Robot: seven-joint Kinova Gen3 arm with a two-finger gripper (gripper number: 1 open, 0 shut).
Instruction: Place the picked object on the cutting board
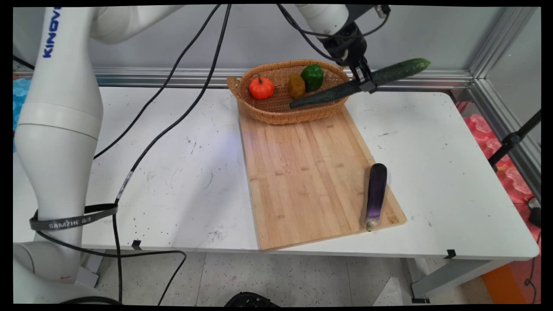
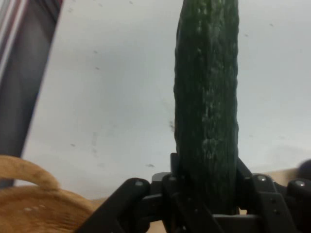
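Observation:
My gripper (image 1: 366, 83) is shut on a long dark green cucumber (image 1: 345, 88), held in the air at a slant over the right rim of a wicker basket (image 1: 268, 113). The cucumber's lower end points into the basket, its upper end toward the back right. In the hand view the cucumber (image 2: 208, 102) rises straight up from between the fingers, and the basket's rim (image 2: 29, 174) shows at the lower left. In the basket lie an orange pumpkin (image 1: 261, 87), a brownish vegetable (image 1: 296, 86) and a green bell pepper (image 1: 312, 76).
A wooden cutting board (image 1: 311, 181) lies in front of the basket on the white table (image 1: 173, 185). A purple eggplant (image 1: 376, 195) lies along the board's right edge. Black cables (image 1: 173, 125) trail across the table's left half. A metal rail runs along the back wall.

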